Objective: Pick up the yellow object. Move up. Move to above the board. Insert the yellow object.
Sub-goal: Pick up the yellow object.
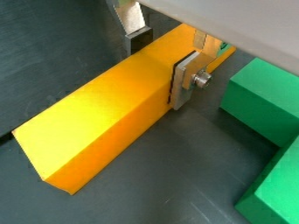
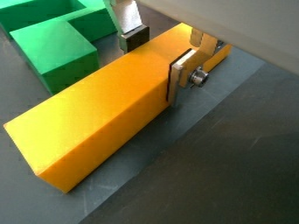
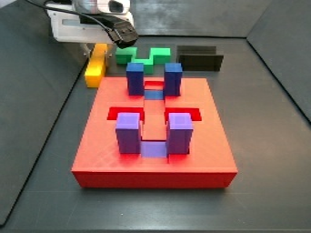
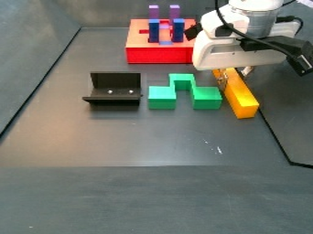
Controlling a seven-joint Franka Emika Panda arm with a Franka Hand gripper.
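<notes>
The yellow object (image 1: 100,114) (image 2: 105,114), a long plain bar, lies flat on the dark floor beside the green block. My gripper (image 1: 158,68) (image 2: 156,66) straddles the middle of it. One finger's pad lies against the bar's side. The opposite finger (image 1: 135,35) lies against the far side. In the side views the gripper (image 3: 104,41) (image 4: 236,73) is low over the bar (image 3: 95,64) (image 4: 241,96). The board (image 3: 152,157) (image 4: 145,53), a red slab with blue and purple posts (image 3: 127,132), sits apart from the gripper.
A green stepped block (image 1: 263,96) (image 2: 52,48) (image 3: 152,56) (image 4: 184,91) lies right beside the bar. The dark fixture (image 4: 113,90) (image 3: 201,57) stands beyond the green block. Tilted grey walls bound the floor on all sides.
</notes>
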